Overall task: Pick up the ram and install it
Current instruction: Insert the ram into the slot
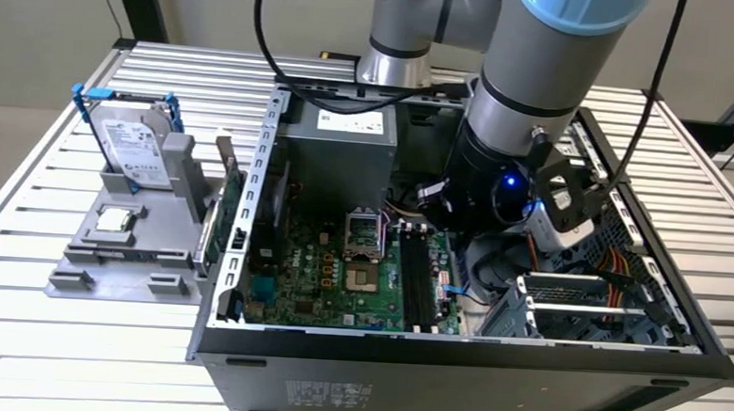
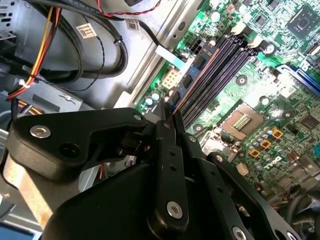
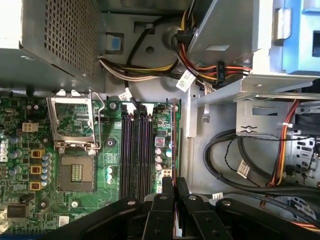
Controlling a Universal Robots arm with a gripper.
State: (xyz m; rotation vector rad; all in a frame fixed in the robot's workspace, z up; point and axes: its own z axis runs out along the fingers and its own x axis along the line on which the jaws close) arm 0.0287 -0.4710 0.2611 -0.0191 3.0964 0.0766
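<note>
Slatted aluminium desk, with the open tower case lying on its side in the middle. I'm driving the arm, which reaches down into the case from about twelve o'clock in the exterior view. At roughly nine o'clock from the case sits the grey parts fixture, with the hard drive standing upright in it. My guess is that parts stand on end there so they can be grabbed by the top edge.

The hand is pinched narrow on the ram. In the second wrist view the stick runs out from between the fingers with its chip face showing. Its long edge is lined up parallel to the memory slots. Gripping it across the flat faces like that keeps the contact edge pointing down at the motherboard, which makes sense for a part that goes in edge-first.

In the first wrist view the ram shows as a thin line, so that camera is looking almost straight along the board's plane. It sits just beside the two dark slots, on the cable side and away from the CPU socket. Both slots look empty to me, so I'd call the stick carried but not seated. I can't tell how high it sits over the board. In the exterior view the wrist is at about one o'clock from the slots.
</note>
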